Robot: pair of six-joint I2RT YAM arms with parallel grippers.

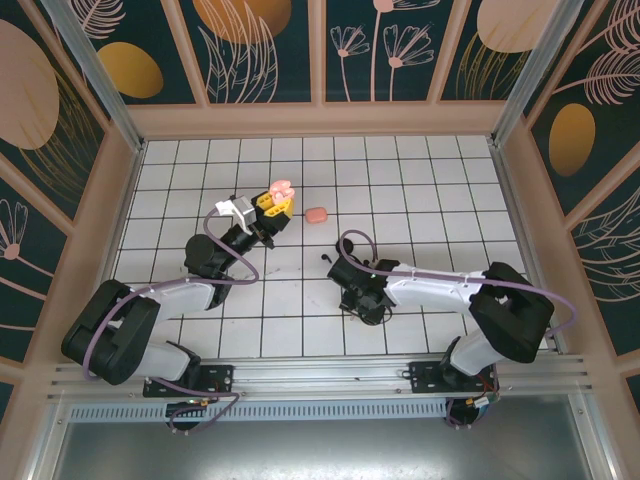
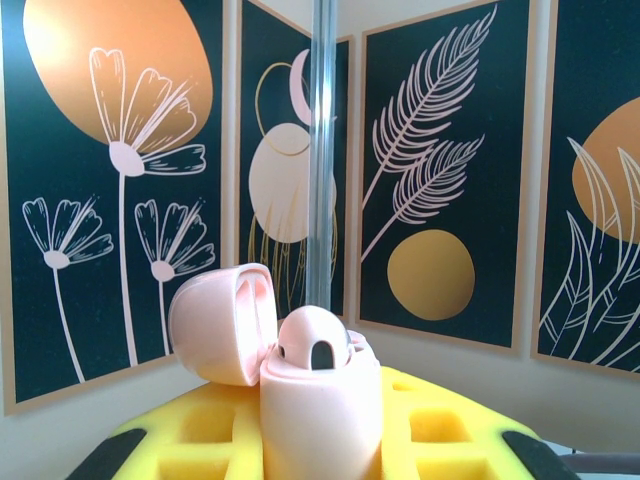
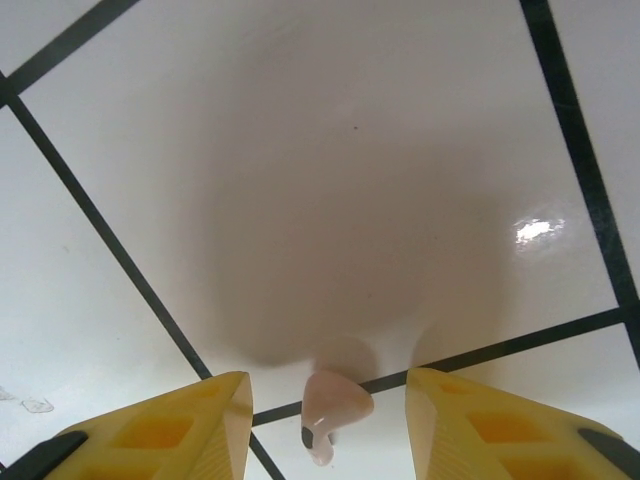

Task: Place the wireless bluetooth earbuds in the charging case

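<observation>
Pink case [image 1: 316, 214] sits mid-table; tiles [image 1: 400, 190] around it open.

Pale pink charging case [image 2: 320, 400] in yellow left hand [image 2: 320, 445]; pale pink earbud [image 3: 333, 405] within yellow right hand [image 3: 330, 425]; white, black-gridded surface [image 3: 300, 150] beneath; dark teal panels [image 2: 440, 200] beyond, orange-and-cream florals.

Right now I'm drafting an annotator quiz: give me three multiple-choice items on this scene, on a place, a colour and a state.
1. Where is the pale pink earbud? A in the case; B on the tile between the fingers of the right gripper; C on a wall.
2. What colour is the charging case in the left gripper? A black; B blue; C pink.
3. How is its lid? A open; B shut; C lying on the table.
Answers: B, it lies on the tile with a yellow finger either side; C, its body and lid are pink; A, the lid tilts back off the body.
</observation>
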